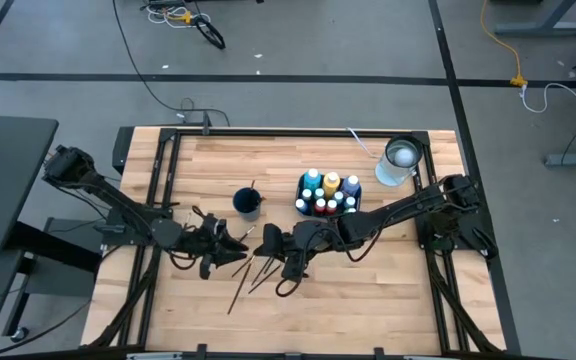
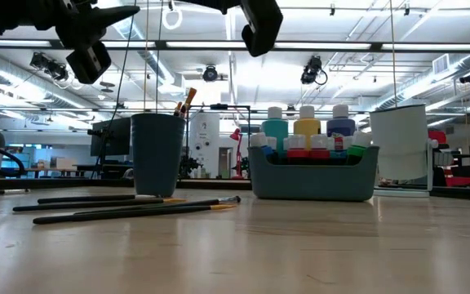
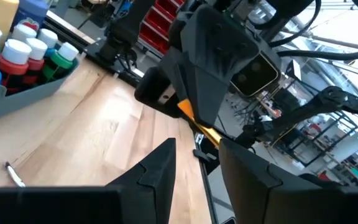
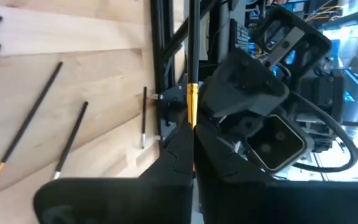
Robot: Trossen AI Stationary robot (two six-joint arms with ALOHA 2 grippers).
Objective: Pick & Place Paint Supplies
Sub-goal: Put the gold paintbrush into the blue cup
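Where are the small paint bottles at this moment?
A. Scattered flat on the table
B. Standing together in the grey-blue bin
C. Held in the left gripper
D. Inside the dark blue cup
B: the white-capped paint bottles stand upright together inside the grey-blue bin, beside the dark blue cup.

Bottles point(image 1: 328, 192) in a caddy point(image 1: 302, 206) right of the cup point(image 1: 248, 203); loose paintbrushes point(image 1: 253, 272) on the table point(image 1: 368, 290) before it
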